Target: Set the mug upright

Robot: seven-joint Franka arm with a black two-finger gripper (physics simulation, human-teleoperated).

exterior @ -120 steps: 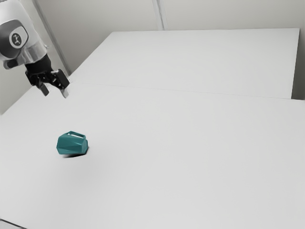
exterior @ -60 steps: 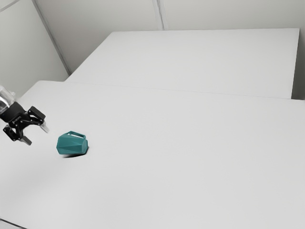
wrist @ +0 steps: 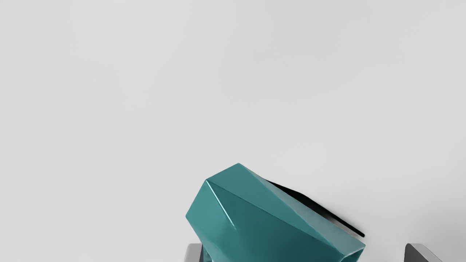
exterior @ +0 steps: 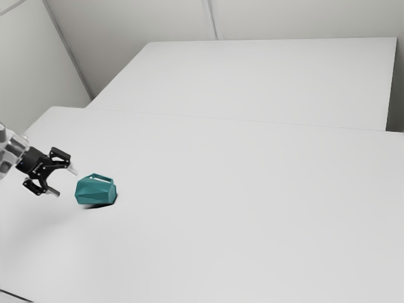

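The teal, faceted mug (exterior: 95,190) lies on its side on the white table (exterior: 252,208), toward the exterior view's left, its handle (exterior: 102,178) on the far, upper side. The gripper (exterior: 65,182), fingers spread wide, is near it, farther left. The wrist view cuts off part of the mug; whether a finger touches it, I cannot tell.
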